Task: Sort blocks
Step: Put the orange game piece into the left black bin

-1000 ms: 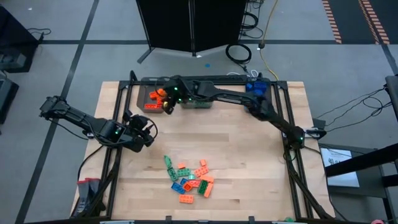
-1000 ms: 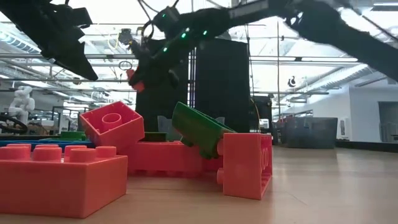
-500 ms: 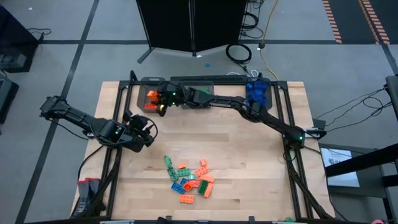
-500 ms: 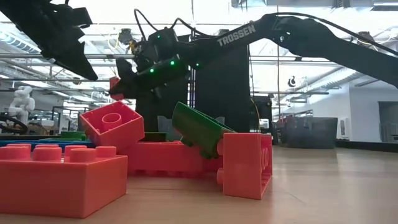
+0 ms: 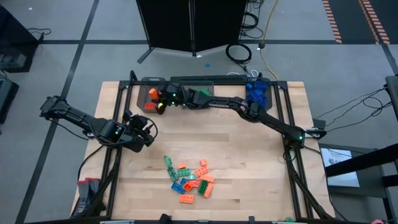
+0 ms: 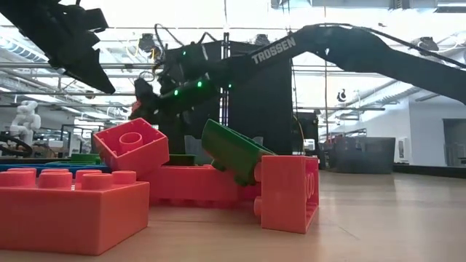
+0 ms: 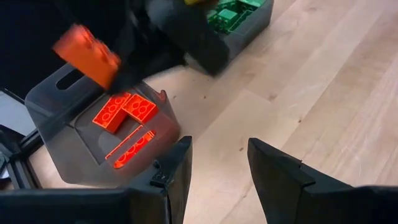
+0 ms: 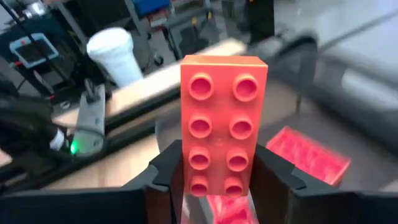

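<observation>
My right gripper (image 5: 160,102) reaches along the far edge and is shut on an orange studded block (image 8: 224,124) above the orange bin (image 5: 148,98). The left wrist view shows this block (image 7: 87,53) over the bin (image 7: 62,118), with several orange blocks (image 7: 124,112) lying on the bin's floor. My left gripper (image 7: 217,165) is open and empty, hovering near the table's left side (image 5: 144,134). A pile of orange, green and blue blocks (image 5: 189,179) lies on the table near the front. My right gripper pinches the orange block by its two long sides (image 8: 186,175), near one end, between the two fingers (image 8: 166,177). The rest of the block sticks out past the fingertips, studs facing the wrist camera. It is lifted clear, above the orange bin.
A bin with green blocks (image 5: 200,98) and one with blue blocks (image 5: 258,91) stand in a row at the far edge beside the orange bin. Bare wooden tabletop (image 5: 236,149) lies between the bins and the pile. In the low view, large orange blocks (image 6: 73,207) fill the foreground.
My right gripper has carried the orange block along the far edge toward the table's left, from near the green bin to above the orange bin, and a little lower. It has stayed shut on the block.
</observation>
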